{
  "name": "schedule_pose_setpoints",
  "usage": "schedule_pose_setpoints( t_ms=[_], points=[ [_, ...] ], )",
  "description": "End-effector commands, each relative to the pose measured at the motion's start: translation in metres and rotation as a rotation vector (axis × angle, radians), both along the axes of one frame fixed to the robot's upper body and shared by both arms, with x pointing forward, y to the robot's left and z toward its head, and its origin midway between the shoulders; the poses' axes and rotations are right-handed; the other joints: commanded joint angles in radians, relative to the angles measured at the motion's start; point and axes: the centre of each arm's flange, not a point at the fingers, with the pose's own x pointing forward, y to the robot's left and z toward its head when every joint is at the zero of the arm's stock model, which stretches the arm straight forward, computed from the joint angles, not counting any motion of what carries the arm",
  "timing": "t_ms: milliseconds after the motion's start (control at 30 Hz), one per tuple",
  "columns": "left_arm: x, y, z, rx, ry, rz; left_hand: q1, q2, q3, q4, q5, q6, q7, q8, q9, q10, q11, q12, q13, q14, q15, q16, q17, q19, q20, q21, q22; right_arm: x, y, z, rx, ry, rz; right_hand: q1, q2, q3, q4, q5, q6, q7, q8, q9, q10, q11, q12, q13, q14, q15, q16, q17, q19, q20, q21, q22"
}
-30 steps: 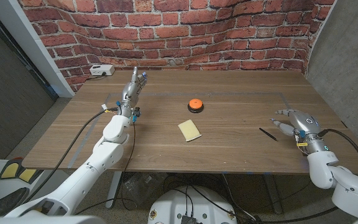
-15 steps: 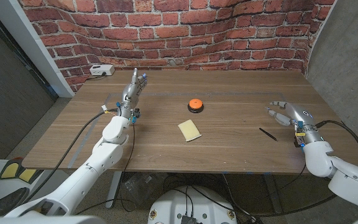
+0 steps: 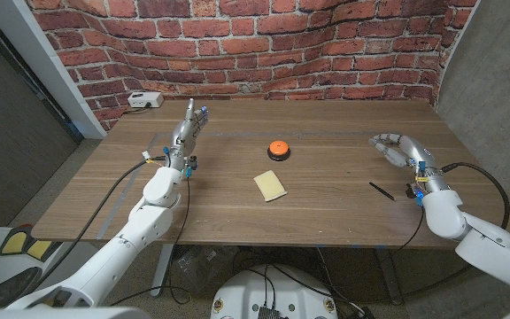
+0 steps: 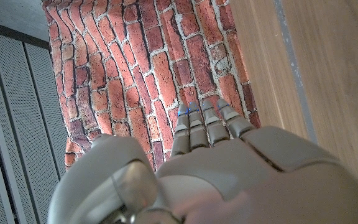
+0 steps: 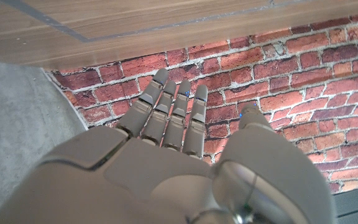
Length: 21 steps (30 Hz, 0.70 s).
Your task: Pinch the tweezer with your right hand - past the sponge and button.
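A thin black tweezer (image 3: 381,190) lies on the wooden table at the right, pointing diagonally. My right hand (image 3: 399,152) hangs just beyond and to the right of it, fingers half curled, holding nothing; in the right wrist view that hand (image 5: 166,155) reaches toward the brick wall. A yellow sponge (image 3: 270,185) lies near the table's middle, and an orange button (image 3: 277,148) on a black base sits behind it. My left hand (image 3: 187,129) stands at the back left with fingers extended and nothing in it, also seen as the left hand (image 4: 204,162) from its wrist.
A white box (image 3: 144,100) with a cable sits at the table's far left corner by the brick wall. Grey tape lines (image 3: 405,142) mark a rectangle on the table (image 3: 326,213). The table's right edge is close to my right arm.
My right hand has risen and swung back and left, from beside the tweezer to a spot behind it. The left arm, sponge, button and tweezer have stayed put.
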Motion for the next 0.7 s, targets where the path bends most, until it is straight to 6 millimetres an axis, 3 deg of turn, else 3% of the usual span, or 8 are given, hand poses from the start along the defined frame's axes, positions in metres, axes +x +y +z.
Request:
schedule_pose_setpoints(
  t_ms=[33,267,700],
  points=[
    [-0.002,0.002,-0.001,0.008,-0.002,-0.004,0.009,0.0,-0.002,0.004,-0.007,0.009,0.002,-0.005,0.006,0.01,0.001,-0.002,0.002,0.007,0.001,0.0,0.002,0.008,-0.002,-0.001,0.003,0.012,0.013,0.018,0.12,-0.033,0.132,-0.014,0.001,0.0,-0.001,-0.002,-0.014,0.003,-0.006,0.004,-0.009,0.007,-0.005,0.005,-0.011,0.006,-0.005,0.001,-0.011,-0.008,-0.006,0.003],
    [-0.002,0.001,0.0,0.027,0.007,-0.013,0.009,-0.001,-0.002,0.005,-0.007,0.003,0.004,-0.008,0.006,0.007,0.001,-0.003,0.002,0.004,0.002,-0.001,0.002,0.007,-0.002,-0.001,0.003,0.02,0.017,0.025,0.192,-0.023,0.223,-0.035,-0.003,-0.008,0.002,-0.005,-0.054,0.008,-0.018,0.003,-0.037,0.023,-0.014,0.005,-0.035,0.024,-0.01,0.002,-0.032,0.001,-0.017,0.002],
    [-0.001,0.004,0.004,0.041,0.009,-0.023,0.009,-0.002,-0.003,0.005,-0.008,-0.003,0.003,-0.01,0.006,0.001,0.003,-0.005,0.002,0.0,0.002,-0.002,0.002,0.004,-0.002,-0.002,0.003,0.037,0.027,0.039,0.299,0.015,0.384,-0.12,-0.021,-0.045,0.028,-0.008,-0.146,0.044,-0.028,0.0,-0.106,0.06,-0.027,0.005,-0.11,0.061,-0.014,0.006,-0.088,0.024,-0.047,0.0]
  ],
)
